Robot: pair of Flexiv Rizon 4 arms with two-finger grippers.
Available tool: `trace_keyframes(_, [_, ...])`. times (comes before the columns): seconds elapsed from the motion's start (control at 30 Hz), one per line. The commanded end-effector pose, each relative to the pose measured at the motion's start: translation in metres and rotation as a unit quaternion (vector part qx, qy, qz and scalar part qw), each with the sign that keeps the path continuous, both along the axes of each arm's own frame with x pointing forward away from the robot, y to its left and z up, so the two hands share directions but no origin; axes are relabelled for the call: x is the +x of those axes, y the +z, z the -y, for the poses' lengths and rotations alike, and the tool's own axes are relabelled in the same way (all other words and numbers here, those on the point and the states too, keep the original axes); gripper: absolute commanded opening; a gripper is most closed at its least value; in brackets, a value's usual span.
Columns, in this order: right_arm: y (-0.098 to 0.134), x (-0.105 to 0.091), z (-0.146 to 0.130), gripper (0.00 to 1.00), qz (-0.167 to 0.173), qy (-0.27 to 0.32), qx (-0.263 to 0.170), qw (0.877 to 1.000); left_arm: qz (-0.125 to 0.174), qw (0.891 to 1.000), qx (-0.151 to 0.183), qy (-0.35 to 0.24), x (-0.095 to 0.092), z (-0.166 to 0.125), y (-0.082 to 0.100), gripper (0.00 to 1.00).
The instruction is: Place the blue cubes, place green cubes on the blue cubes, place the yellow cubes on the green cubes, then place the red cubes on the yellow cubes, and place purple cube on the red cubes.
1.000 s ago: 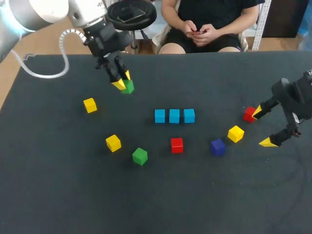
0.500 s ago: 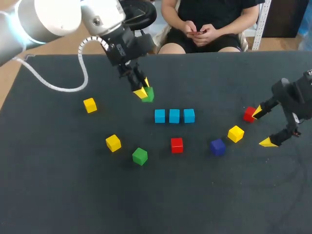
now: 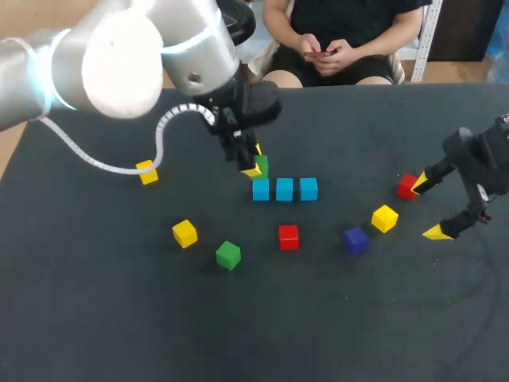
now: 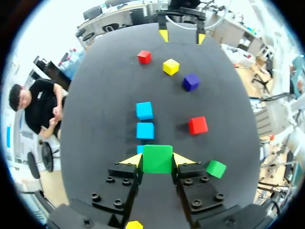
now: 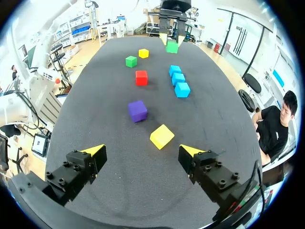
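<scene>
**item: held green cube** [image 3: 260, 165]. clamped in the left jaws, one yellow tip on each side face, closed just to the cube's width. it hangs over the left end of the row of blue cubes [image 3: 284, 189]. in the left wrist view it hides most of the end blue cube [image 4: 139, 149], and the other two run straight ahead. whether it already rests on that cube cannot be told.

**item: right jaws.** spread wide, holding nothing. far red cube [image 3: 407, 186] lies just beside one tip. right yellow cube [image 5: 162, 136] lies ahead of the tips, untouched.

**item: loose stock on the counter** [image 3: 95, 318].
- spare green cube [image 3: 228, 255]
- middle red cube [image 3: 289, 236]
- purple cube [image 3: 355, 239]
- near-left yellow cube [image 3: 184, 233]
- far-left yellow cube [image 3: 146, 171]

**risks, as judged:**
- let go off-centre, the held green cube could tip off the end blue cube.
- a skewed descent could shove the close-set row out of line.
- the tips part across the row, so the neighbouring blue cube looks unlikely to be struck.
</scene>
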State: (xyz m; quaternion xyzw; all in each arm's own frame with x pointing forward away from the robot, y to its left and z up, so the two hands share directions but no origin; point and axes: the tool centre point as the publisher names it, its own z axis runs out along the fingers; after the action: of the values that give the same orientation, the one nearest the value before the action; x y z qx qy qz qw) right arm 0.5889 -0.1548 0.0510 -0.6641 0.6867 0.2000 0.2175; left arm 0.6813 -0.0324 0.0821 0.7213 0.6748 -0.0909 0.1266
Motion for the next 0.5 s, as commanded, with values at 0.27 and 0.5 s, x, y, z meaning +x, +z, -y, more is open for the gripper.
trace_keyframes(0.27, [-0.0011, 0.0007, -0.0001, 1.0, 0.0, 0.0, 0.001, 1.0, 0.168, 0.984, -0.029, 0.049, 0.0029, -0.0079, -0.0006, 0.0])
trace_keyframes(0.5, [-0.0011, 0.0007, -0.0001, 1.0, 0.0, 0.0, 0.001, 1.0, 0.168, 0.984, -0.029, 0.049, 0.0029, -0.0079, -0.0006, 0.0])
